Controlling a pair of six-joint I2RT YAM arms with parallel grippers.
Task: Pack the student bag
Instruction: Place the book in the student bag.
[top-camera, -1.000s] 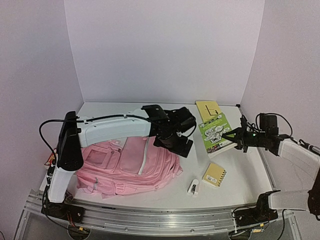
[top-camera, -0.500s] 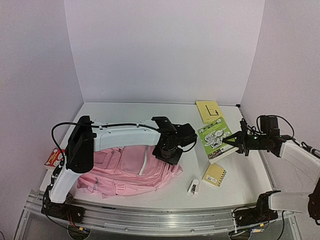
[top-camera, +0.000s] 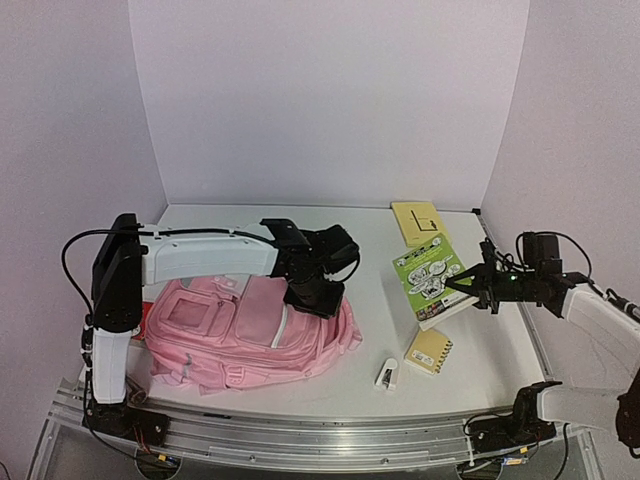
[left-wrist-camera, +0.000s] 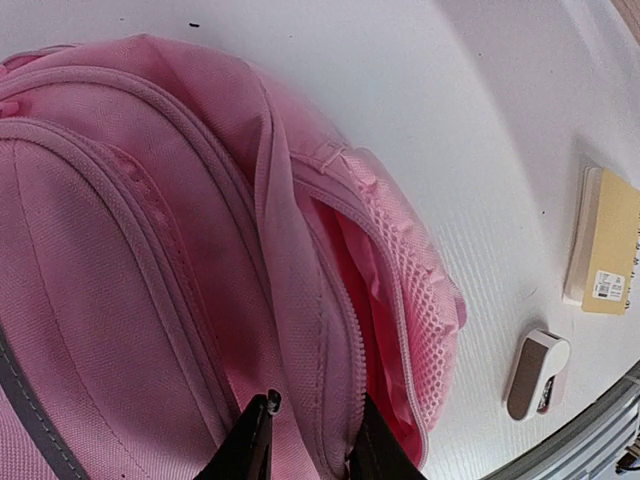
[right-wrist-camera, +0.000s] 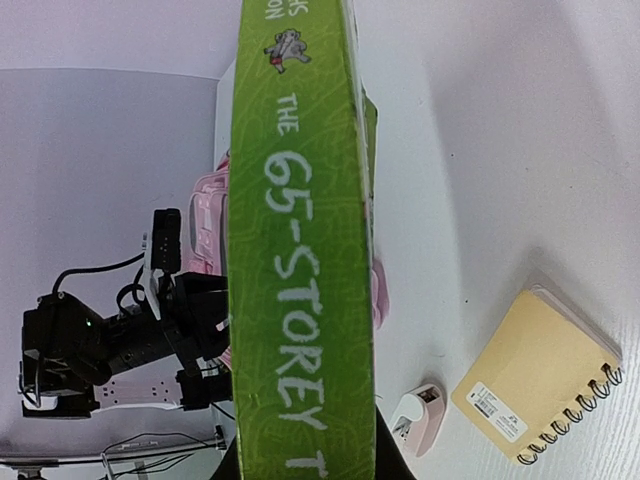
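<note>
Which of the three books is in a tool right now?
The green book, clamped by the right tool. The yellow book at the back and the spiral notebook lie free on the table.

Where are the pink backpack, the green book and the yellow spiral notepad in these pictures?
backpack (top-camera: 200, 318), top view, on its front pocket panel.
green book (top-camera: 428, 270), top view, middle of its front cover.
spiral notepad (right-wrist-camera: 535, 365), right wrist view, middle of its yellow cover.
</note>
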